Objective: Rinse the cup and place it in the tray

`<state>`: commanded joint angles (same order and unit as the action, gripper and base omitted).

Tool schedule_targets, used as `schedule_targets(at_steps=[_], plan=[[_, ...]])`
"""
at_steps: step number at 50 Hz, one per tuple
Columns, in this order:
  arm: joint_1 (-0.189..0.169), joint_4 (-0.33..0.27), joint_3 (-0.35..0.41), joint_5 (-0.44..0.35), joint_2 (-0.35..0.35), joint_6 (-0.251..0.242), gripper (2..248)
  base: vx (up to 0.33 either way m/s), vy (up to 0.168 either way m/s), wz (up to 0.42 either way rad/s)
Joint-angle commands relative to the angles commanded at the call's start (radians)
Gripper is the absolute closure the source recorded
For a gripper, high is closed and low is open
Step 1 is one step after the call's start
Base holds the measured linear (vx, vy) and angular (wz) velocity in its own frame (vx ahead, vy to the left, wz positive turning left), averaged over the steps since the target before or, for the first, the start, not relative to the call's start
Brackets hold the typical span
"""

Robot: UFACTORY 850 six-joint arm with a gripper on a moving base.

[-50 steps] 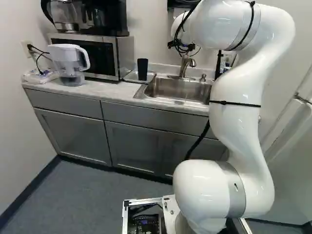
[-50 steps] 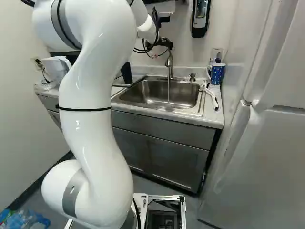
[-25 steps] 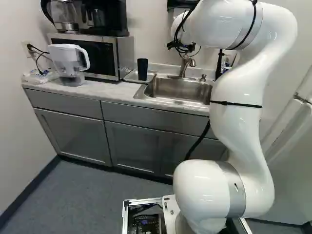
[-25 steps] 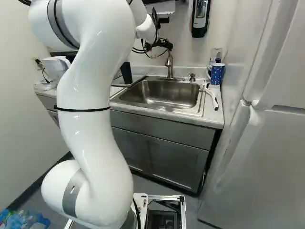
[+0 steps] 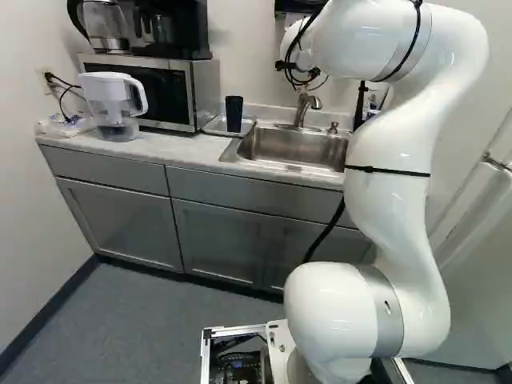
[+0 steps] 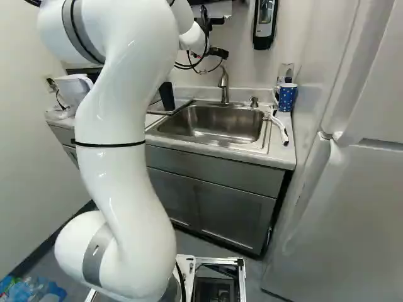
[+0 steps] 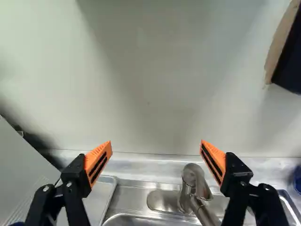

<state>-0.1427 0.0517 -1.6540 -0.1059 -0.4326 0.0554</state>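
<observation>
Dark blue, the cup [image 5: 234, 114] stands in the shallow tray [image 5: 214, 126], near the tray's front right corner. The tray lies on the counter [image 5: 176, 149], between the microwave [image 5: 152, 90] and the left edge of the sink [image 5: 288, 150].

The arm [image 6: 126, 163] reaches forward over the counter, with its gripper [image 6: 218, 53] above the sink's back edge, close to the faucet [image 6: 224, 87]. In the wrist view the two fingers stand wide apart, their orange pads [image 7: 99, 162] facing each other. Ahead of them is the pale wall [image 7: 155, 84]; the curved top of the faucet shows between them, nearer one finger than the other.

A spotted blue mug [image 6: 287, 98] sits toward the counter's back right corner. In front of it, along the sink's right edge, lies a thing with a white handle [image 6: 281, 129]. The white-lidded pitcher [image 5: 114, 104] stands toward the counter's left end, before the microwave, which carries a glass jug [image 5: 106, 24] and a black coffee maker [image 5: 176, 28]. A dispenser [image 6: 264, 24] hangs on the wall above the counter's back edge, and the fridge [image 6: 340, 207] rises beside the counter's right edge.
</observation>
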Motion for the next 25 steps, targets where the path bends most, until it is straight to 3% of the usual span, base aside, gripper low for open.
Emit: schedule_targets(at_steps=[25], plan=[[0.039,0.0,0.111,0.0,0.093,0.0,3,0.0,0.0,0.0]])
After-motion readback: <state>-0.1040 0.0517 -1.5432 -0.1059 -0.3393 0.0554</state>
